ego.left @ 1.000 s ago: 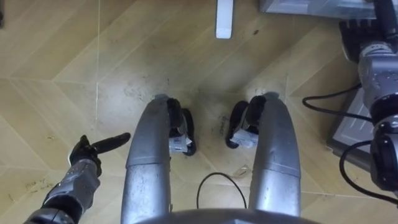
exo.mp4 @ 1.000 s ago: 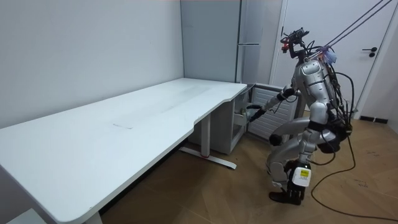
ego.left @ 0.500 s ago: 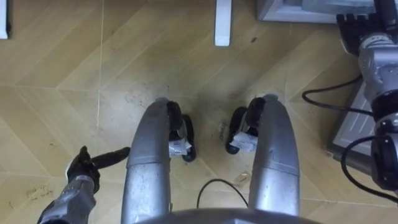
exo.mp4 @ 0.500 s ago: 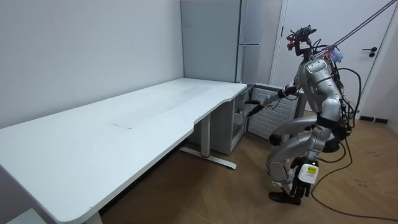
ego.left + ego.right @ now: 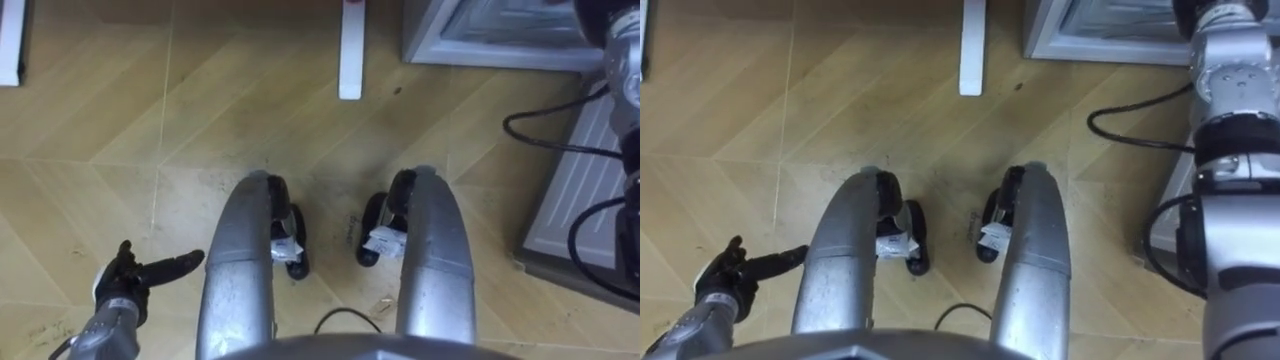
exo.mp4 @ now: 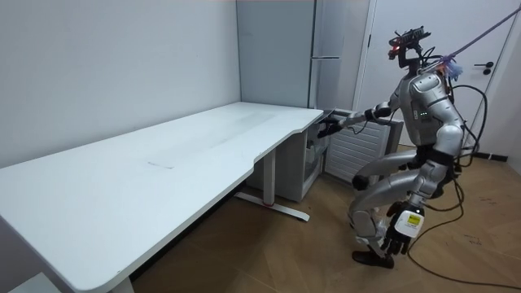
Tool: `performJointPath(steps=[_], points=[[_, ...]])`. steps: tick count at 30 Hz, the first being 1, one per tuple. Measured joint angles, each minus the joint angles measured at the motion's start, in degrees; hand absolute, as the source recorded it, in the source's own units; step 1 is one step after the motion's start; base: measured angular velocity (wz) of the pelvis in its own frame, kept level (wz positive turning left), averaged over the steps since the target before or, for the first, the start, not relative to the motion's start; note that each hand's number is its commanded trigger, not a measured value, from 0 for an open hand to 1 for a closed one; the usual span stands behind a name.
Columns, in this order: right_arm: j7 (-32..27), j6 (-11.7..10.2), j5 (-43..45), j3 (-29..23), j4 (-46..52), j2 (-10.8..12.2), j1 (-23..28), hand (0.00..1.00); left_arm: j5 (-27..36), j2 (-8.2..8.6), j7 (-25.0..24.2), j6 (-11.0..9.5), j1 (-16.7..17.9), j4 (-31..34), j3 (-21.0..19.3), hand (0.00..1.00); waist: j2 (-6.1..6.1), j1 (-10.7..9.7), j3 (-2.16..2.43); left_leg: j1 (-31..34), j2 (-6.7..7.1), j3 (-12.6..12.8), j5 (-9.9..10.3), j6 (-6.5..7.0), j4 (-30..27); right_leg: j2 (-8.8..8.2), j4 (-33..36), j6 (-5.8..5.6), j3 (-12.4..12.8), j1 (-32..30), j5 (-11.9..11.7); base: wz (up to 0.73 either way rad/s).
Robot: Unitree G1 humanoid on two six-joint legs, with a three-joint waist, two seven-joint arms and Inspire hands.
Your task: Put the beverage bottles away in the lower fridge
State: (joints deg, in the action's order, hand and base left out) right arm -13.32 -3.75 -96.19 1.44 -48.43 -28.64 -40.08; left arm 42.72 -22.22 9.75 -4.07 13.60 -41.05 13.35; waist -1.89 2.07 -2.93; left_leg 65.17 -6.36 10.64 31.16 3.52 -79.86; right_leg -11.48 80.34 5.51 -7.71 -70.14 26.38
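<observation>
The robot stood with knees bent on the floor (image 5: 200, 130) beside the desk (image 6: 203, 146), its right hand (image 6: 330, 124) stretched out to the open front of the lower fridge. The left hand (image 5: 125, 288), at 8 o'clock in the eye view, hung empty, fingers loose and one held straight. A hard pull from this crouch could, I judged, upset its balance or swing the door against the desk. The right hand's fingers were not closed on the door. The fridge (image 5: 490, 30), at 1 o'clock, was cut off, so where the drinks lay was unclear.
</observation>
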Motion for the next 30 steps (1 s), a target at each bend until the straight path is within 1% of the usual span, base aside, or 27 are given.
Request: performJointPath(steps=[3,4,7,8,9,11,12,13,14,15,17,18,19,20,21,22,23,24,27,30], points=[[-0.17,0.02,0.03,1.65,0.47,0.00,0.00,0.00,0.08,-0.21,-0.77,-0.05,0.09,-0.01,0.03,0.00,0.05,0.12,0.02,-0.55,-0.32,-0.21,-0.10,-0.19,0.26,0.54,-0.39,0.24,-0.10,0.59,-0.10,-0.05],[-0.51,0.06,0.02,2.22,0.82,0.00,0.00,0.00,0.06,-0.30,-1.24,-0.08,0.19,-0.03,0.03,0.00,0.08,0.24,0.04,-0.85,-0.92,-0.24,-0.05,-0.28,0.31,0.72,-0.65,0.54,-0.38,0.90,-0.19,-0.10],[-0.93,0.10,-0.20,3.02,0.81,0.00,0.05,0.00,-0.65,-0.36,-2.13,-0.10,0.39,-0.04,0.03,0.00,0.16,0.73,0.05,-1.74,-0.88,-0.13,-0.06,-0.41,0.78,0.80,-1.00,1.02,-0.44,1.65,-0.12,-0.07],[-0.93,0.10,-0.43,3.20,0.81,0.01,0.18,0.00,-0.82,-0.34,-2.17,-0.10,0.39,-0.06,0.04,0.00,0.16,1.23,0.06,-2.27,-0.90,-0.03,-0.22,-0.67,1.38,1.01,-1.67,1.41,-0.42,1.97,-0.45,-0.14],[-0.93,0.10,-0.46,3.32,0.81,0.01,0.21,0.00,-0.92,-0.34,-2.28,-0.10,0.40,-0.06,0.04,0.00,0.16,1.61,0.06,-2.54,-0.87,-0.03,-0.29,-0.77,1.83,1.23,-2.17,1.55,-0.39,2.13,-0.68,-0.26],[-0.93,0.11,-0.45,4.02,0.81,0.02,0.30,0.00,-1.58,-0.33,-2.83,-0.09,0.39,-0.21,0.01,0.00,0.17,2.99,0.06,-3.87,-0.66,-0.09,-0.68,-1.24,3.73,1.57,-4.21,1.92,-0.44,3.10,-1.75,-0.31],[-0.93,0.19,-0.41,4.20,0.81,0.05,0.40,0.00,-2.12,-0.33,-2.97,-0.09,0.34,-0.49,-0.02,0.00,0.21,3.05,0.08,-4.34,-0.47,-0.11,-0.87,-1.18,4.33,1.50,-4.68,1.93,-0.54,3.56,-1.88,-0.11],[-0.93,0.66,-0.22,4.26,0.71,0.06,0.84,0.00,-2.95,-0.33,-3.16,-0.06,0.15,-0.81,-0.25,0.00,0.27,2.98,0.07,-5.44,0.34,-0.29,-1.44,-1.21,5.91,1.13,-5.77,1.86,-0.70,4.70,-2.06,0.07],[-0.93,0.93,-0.26,4.26,0.66,0.06,1.51,0.00,-4.17,-0.32,-3.28,-0.06,0.04,-0.76,-0.49,0.00,0.46,2.92,0.12,-6.33,0.70,-0.48,-2.14,-1.44,7.57,0.95,-7.24,1.85,-1.09,5.90,-2.40,0.14],[-0.93,0.94,-0.29,4.25,0.66,0.06,1.83,0.00,-4.24,-0.28,-3.46,-0.06,-0.10,-0.77,-0.60,0.00,0.59,2.91,0.06,-6.90,0.95,-0.69,-2.43,-1.55,8.37,0.97,-8.09,1.66,-1.32,6.60,-2.71,0.14],[-0.93,1.48,-0.25,4.25,0.65,0.06,2.59,0.00,-4.55,-0.20,-4.22,-0.08,-0.36,-0.89,-0.73,0.00,1.20,2.91,0.03,-8.29,1.13,-1.44,-4.12,-1.89,11.77,1.11,-11.79,1.70,-2.63,8.83,-4.18,0.09],[-0.92,1.51,-0.25,4.25,0.64,0.06,2.75,0.00,-4.55,-0.17,-4.29,-0.08,-0.48,-1.04,-0.73,0.00,1.24,2.91,0.01,-8.72,1.16,-1.43,-4.67,-2.00,12.65,1.13,-12.57,1.74,-2.76,9.19,-4.53,0.06],[-0.90,1.66,-0.24,4.16,0.64,0.06,2.97,0.00,-4.56,0.09,-4.30,-0.09,-0.61,-1.34,-0.78,0.00,1.48,2.91,-0.02,-9.31,1.22,-1.42,-5.33,-1.86,14.14,1.18,-14.03,1.74,-3.07,9.90,-5.12,0.05],[-0.90,1.94,-0.24,4.12,0.64,0.06,3.07,0.00,-4.54,0.38,-4.32,-0.09,-0.63,-1.87,-0.82,0.00,1.71,2.91,0.03,-9.86,1.26,-1.37,-5.99,-2.02,15.57,1.29,-15.47,1.62,-3.24,10.53,-5.70,0.00],[-0.90,2.02,-0.24,4.12,0.64,0.06,3.08,0.00,-4.54,0.49,-4.33,-0.09,-0.64,-2.17,-0.83,0.00,1.85,2.91,0.01,-10.15,1.30,-1.37,-6.28,-1.85,16.34,1.41,-16.26,1.51,-3.30,10.85,-6.01,0.00],[-0.90,2.26,-0.24,4.12,0.64,0.06,3.12,0.00,-4.54,0.63,-4.33,-0.09,-0.64,-2.79,-0.85,0.00,1.98,2.91,0.03,-10.68,1.45,-1.29,-6.94,-1.92,17.92,1.55,-17.77,1.42,-3.35,11.36,-6.69,0.00],[-0.80,2.33,-0.28,4.11,0.56,0.06,3.24,0.00,-4.41,0.65,-4.31,-0.08,-0.64,-3.09,-0.86,0.00,2.02,2.88,0.00,-11.24,1.99,-1.37,-7.72,-1.91,19.37,1.48,-18.93,1.33,-3.34,11.82,-7.25,0.03],[-0.49,2.33,-0.29,4.11,0.20,0.06,3.25,0.00,-4.13,0.65,-4.31,-0.07,-0.64,-3.22,-0.87,0.00,2.05,2.88,0.01,-11.50,2.08,-1.36,-7.96,-1.80,19.94,1.48,-19.33,1.28,-3.35,12.09,-7.39,0.06],[1.58,2.53,-0.39,4.10,-1.63,0.07,3.28,0.00,-3.71,0.69,-5.00,-0.04,-0.64,-3.37,-0.87,0.00,2.13,3.02,-0.02,-12.29,2.28,-1.40,-8.51,-2.17,21.06,1.44,-20.27,1.28,-3.51,12.91,-7.66,0.02],[4.70,2.59,-0.27,4.03,-3.50,0.06,3.29,0.00,-2.79,0.94,-7.26,0.16,-0.67,-3.81,-0.83,0.00,2.11,3.24,-0.04,-12.60,2.25,-1.36,-8.53,-2.12,21.48,1.47,-20.62,1.24,-3.57,13.15,-7.69,0.00]])
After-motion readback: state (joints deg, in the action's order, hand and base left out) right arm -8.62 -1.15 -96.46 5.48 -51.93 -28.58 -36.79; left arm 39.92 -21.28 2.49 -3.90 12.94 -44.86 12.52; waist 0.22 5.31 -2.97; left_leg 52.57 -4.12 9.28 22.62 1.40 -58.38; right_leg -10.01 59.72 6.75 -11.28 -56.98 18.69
